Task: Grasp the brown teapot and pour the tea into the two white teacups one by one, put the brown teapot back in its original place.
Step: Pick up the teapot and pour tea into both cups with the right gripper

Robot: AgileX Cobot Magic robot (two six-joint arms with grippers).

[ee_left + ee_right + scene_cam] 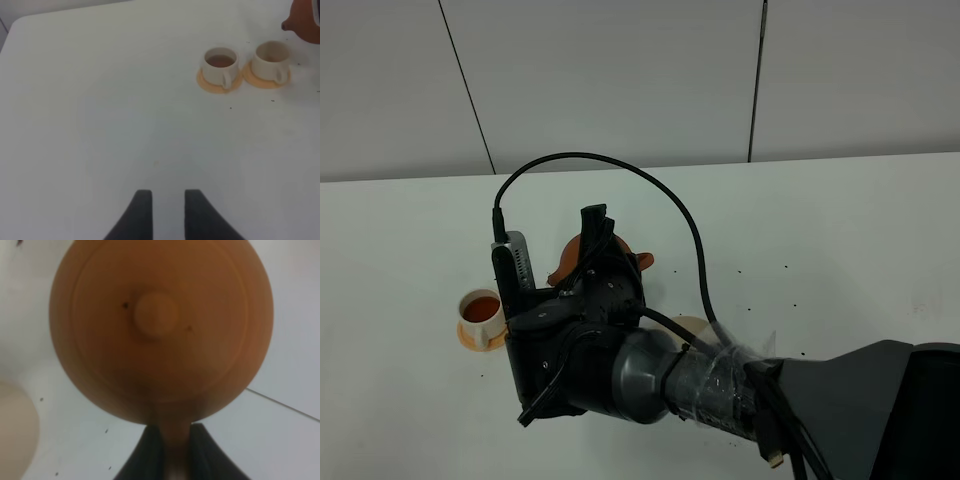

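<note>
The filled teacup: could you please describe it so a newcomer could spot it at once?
On the white table, two white teacups sit on orange saucers near the brown teapot. The one meant is the cup farther from the teapot. Unlike its neighbour, whose inside looks pale, it shows reddish-brown tea.

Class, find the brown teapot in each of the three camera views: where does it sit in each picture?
Exterior high: brown teapot at the centre, mostly hidden behind the arm.
Left wrist: upper right corner, cut off by the edge.
Right wrist: fills the picture, handle between the right gripper fingers.
Landmark: the tea-filled teacup, seen in exterior high and left wrist only.
</note>
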